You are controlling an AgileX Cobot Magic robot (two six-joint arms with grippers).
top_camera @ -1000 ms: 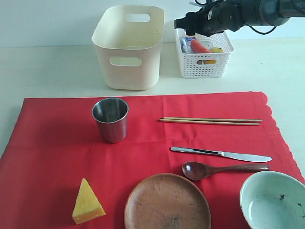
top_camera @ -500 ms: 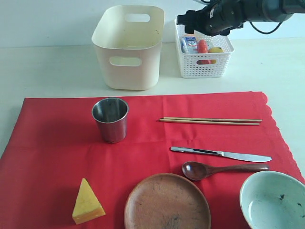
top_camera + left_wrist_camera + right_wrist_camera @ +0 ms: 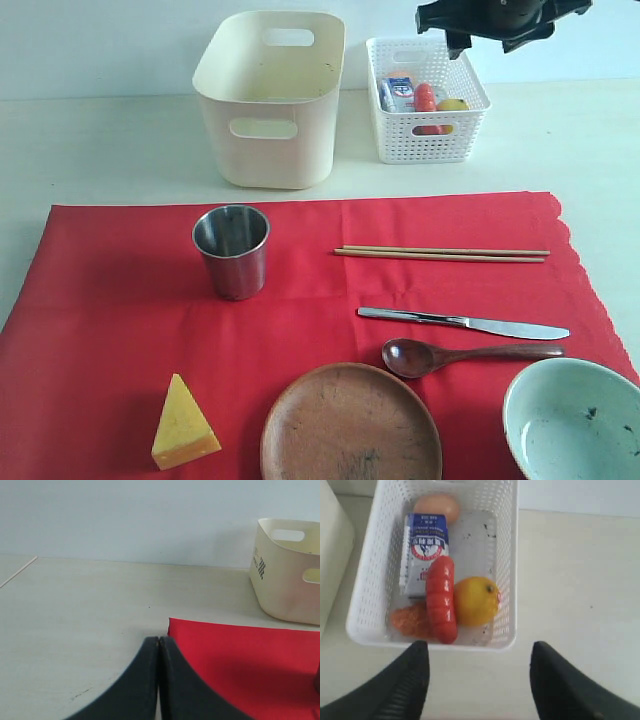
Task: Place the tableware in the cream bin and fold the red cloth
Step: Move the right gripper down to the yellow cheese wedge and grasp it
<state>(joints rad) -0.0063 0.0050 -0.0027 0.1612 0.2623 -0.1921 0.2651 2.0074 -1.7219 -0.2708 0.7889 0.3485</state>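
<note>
The red cloth (image 3: 300,320) lies flat with the steel cup (image 3: 232,250), chopsticks (image 3: 440,253), knife (image 3: 462,322), dark spoon (image 3: 440,355), brown plate (image 3: 350,425) and pale bowl (image 3: 572,420) on it. Behind it stands the cream bin (image 3: 268,95), with nothing showing inside. My right gripper (image 3: 487,40) hangs high above the white basket, open and holding nothing (image 3: 479,652). My left gripper (image 3: 158,640) is shut on nothing, high over the table beside a corner of the cloth (image 3: 240,655). The bin (image 3: 287,575) is beyond it.
A cheese wedge (image 3: 182,425) sits on the cloth's front left. The white lattice basket (image 3: 428,140) right of the bin holds an egg (image 3: 436,506), milk carton (image 3: 424,550), sausage (image 3: 441,597) and lemon (image 3: 476,601). Pale table surrounds the cloth.
My right arm has swung rightward and upward from the basket's left side to above it. Nothing on the cloth has moved.
</note>
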